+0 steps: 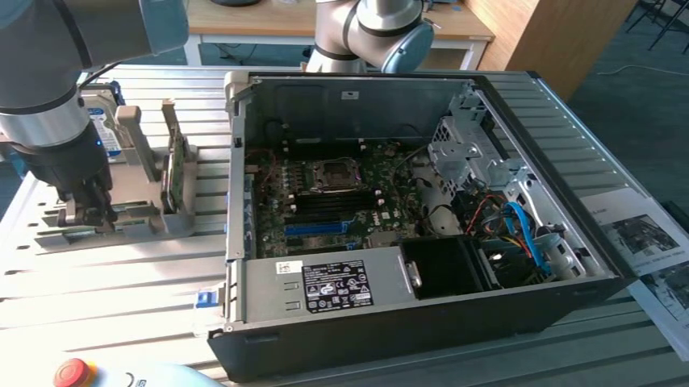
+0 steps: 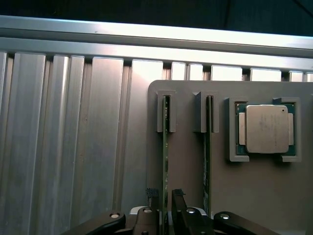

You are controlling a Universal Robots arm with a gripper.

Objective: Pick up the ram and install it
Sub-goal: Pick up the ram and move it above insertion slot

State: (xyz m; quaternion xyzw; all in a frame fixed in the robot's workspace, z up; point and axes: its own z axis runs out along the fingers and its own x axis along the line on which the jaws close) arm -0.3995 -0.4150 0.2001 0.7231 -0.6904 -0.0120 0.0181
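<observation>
Your hand [image 2: 165, 195] part open, straddling ram [image 2: 166, 147] — stick on edge in holder [image 2: 186, 166], long axis along finger gap.

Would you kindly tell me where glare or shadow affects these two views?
Exterior view: the table glares pale; the computer case is shadowed inside its front corner. Wrist view: the rail shines brightly; the edge-on memory stick looks dark.
</observation>
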